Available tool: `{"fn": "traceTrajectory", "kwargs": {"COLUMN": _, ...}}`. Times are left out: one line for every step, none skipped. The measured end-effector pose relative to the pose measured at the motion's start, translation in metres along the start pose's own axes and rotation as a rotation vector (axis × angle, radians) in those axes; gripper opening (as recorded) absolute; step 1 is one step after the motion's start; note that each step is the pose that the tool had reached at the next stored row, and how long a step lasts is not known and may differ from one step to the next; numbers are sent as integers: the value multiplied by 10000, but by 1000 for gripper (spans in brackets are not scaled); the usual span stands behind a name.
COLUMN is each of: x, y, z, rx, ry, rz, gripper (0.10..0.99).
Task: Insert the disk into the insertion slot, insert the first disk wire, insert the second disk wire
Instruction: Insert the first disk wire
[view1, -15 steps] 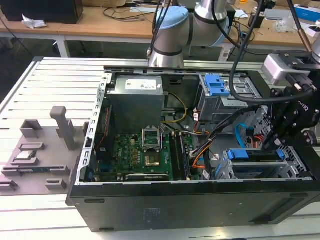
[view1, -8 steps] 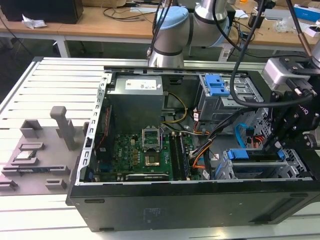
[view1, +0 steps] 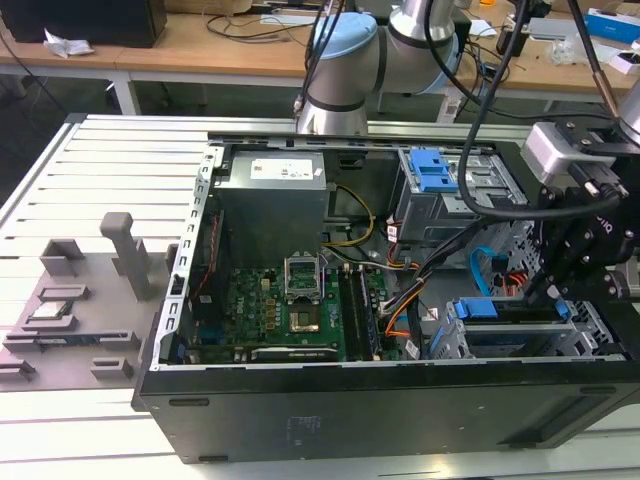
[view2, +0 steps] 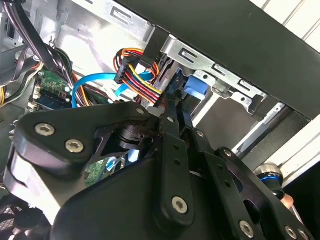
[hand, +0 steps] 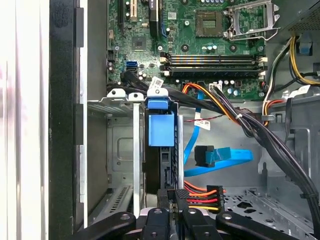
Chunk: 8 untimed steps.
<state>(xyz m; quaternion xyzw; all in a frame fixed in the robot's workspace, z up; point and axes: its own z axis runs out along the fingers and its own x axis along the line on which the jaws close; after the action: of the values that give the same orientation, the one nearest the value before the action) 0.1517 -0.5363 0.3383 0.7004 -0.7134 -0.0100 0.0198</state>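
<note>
The disk (hand: 161, 127), in its blue carrier, sits inside the insertion slot (hand: 120, 150), a low grey cage at the case's front corner on the exterior view's right (view1: 590, 330). My gripper (hand: 174, 196) is at the disk's connector end and is shut on the black plug of the first disk wire (hand: 202, 196), whose red, orange, yellow and black strands fan out beside the fingers. In the second wrist view the gripper (view2: 170, 107) holds that plug against the disk's edge next to the blue carrier (view2: 196, 90). The second disk wire (hand: 220, 156), light blue, lies loose close by.
A thick black cable bundle (hand: 260, 135) runs over the bay beside the gripper. The motherboard (hand: 200, 45) lies beyond the cage. A taller cage with a blue latch (view1: 435, 175) and the power supply (view1: 275, 200) stand at the back. The black case wall (hand: 62, 125) borders the slot.
</note>
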Motion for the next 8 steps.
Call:
{"fn": "traceTrajectory", "kwargs": {"x": 0, "y": 0, "z": 7, "rx": 0, "ry": 1, "rz": 0, "gripper": 169}}
{"fn": "traceTrajectory", "kwargs": {"x": 0, "y": 0, "z": 10, "rx": 0, "ry": 2, "rz": 0, "gripper": 169}}
{"fn": "traceTrajectory", "kwargs": {"x": 0, "y": 0, "z": 10, "rx": 0, "ry": 2, "rz": 0, "gripper": 169}}
{"fn": "traceTrajectory", "kwargs": {"x": 0, "y": -1, "z": 11, "rx": 0, "ry": 1, "rz": 0, "gripper": 169}}
{"fn": "traceTrajectory", "kwargs": {"x": 0, "y": -1, "z": 13, "rx": 0, "ry": -2, "rz": 0, "gripper": 169}}
{"fn": "traceTrajectory", "kwargs": {"x": 0, "y": -1, "z": 13, "rx": 0, "ry": -1, "rz": 0, "gripper": 169}}
{"fn": "traceTrajectory", "kwargs": {"x": 0, "y": -1, "z": 13, "rx": 0, "ry": -1, "rz": 0, "gripper": 169}}
{"fn": "traceTrajectory", "kwargs": {"x": 0, "y": 0, "z": 14, "rx": -1, "ry": -3, "rz": 0, "gripper": 169}}
